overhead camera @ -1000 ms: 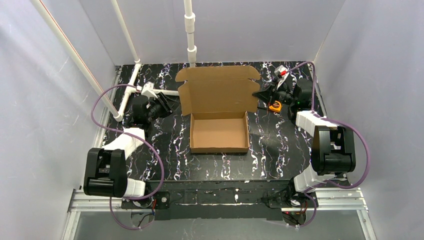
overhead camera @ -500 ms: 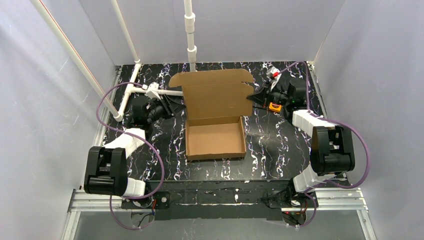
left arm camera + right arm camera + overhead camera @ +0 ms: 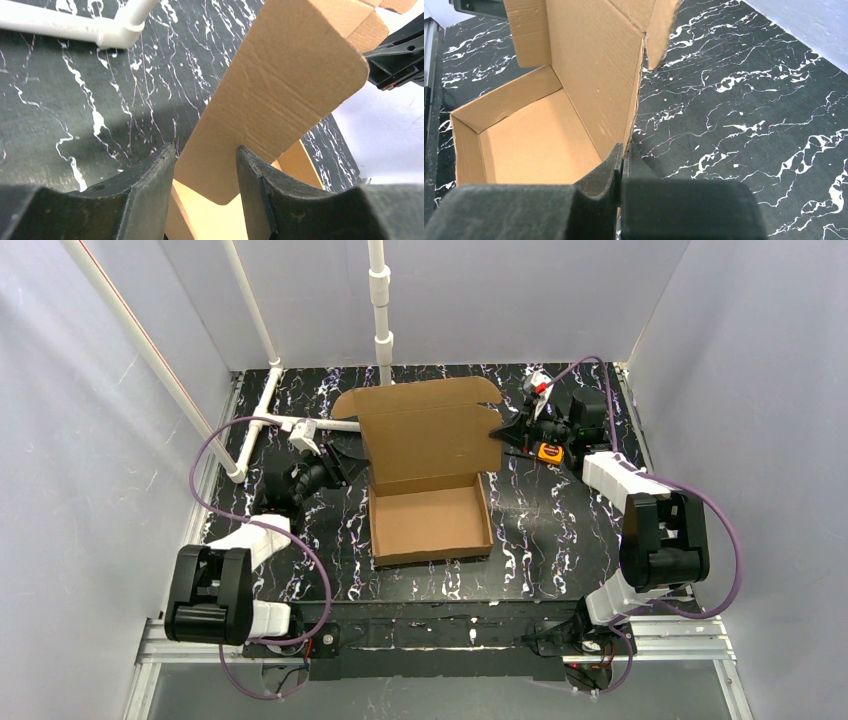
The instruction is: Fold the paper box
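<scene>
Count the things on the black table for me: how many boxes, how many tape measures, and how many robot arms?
Boxes: 1, the cardboard box
Tape measures: 1, the orange tape measure
Robot arms: 2, the left arm and the right arm
Total: 4

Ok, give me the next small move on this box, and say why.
Probably close the left gripper on the paper box's side flap: its jaws stand open astride that flap, while the right gripper is shut on the raised lid's opposite edge, so both sides would be held for folding.
</scene>
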